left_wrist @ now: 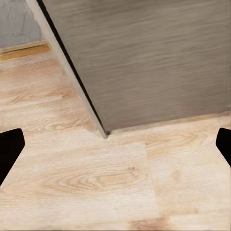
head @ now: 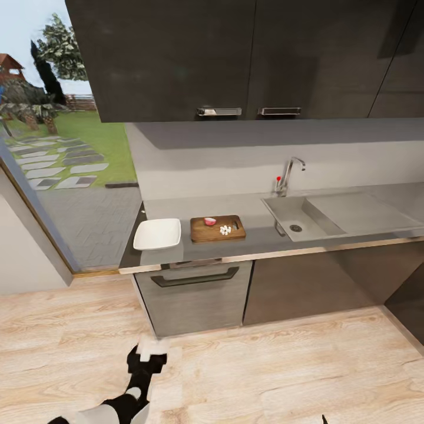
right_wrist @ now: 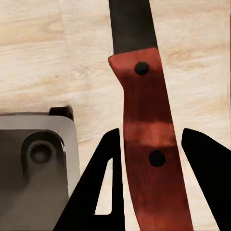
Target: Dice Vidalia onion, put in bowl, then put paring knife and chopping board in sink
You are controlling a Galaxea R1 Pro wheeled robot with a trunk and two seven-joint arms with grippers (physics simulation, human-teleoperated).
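Broadly, you face a kitchen run with dark upper cabinets [head: 176, 59] and a grey table [head: 259, 235] standing well back across the wood floor [head: 265, 365].

- Sink [head: 297, 219]: set into the table right of centre, with a tap [head: 290, 172] behind it.
- Drawer front [head: 194, 294]: grey, below the table; its corner shows in your left wrist view [left_wrist: 154, 62].
- Chopping board [head: 217, 228]: wooden, flat on the table, left of the sink and apart from it.
- Bowl [head: 157, 234]: white, square, just beside the board on its left.
- Left gripper [head: 150, 352]: low over the floor; in its wrist view the fingers [left_wrist: 9, 149] sit at opposite edges, jaws wide, nothing between.
- Right gripper [right_wrist: 151, 159]: jaws closed around the paring knife [right_wrist: 147, 144], red handle between the fingers, dark blade pointing away over the floor.
- Onion: a reddish piece [head: 209, 221] and pale diced bits [head: 225, 230] on the board.
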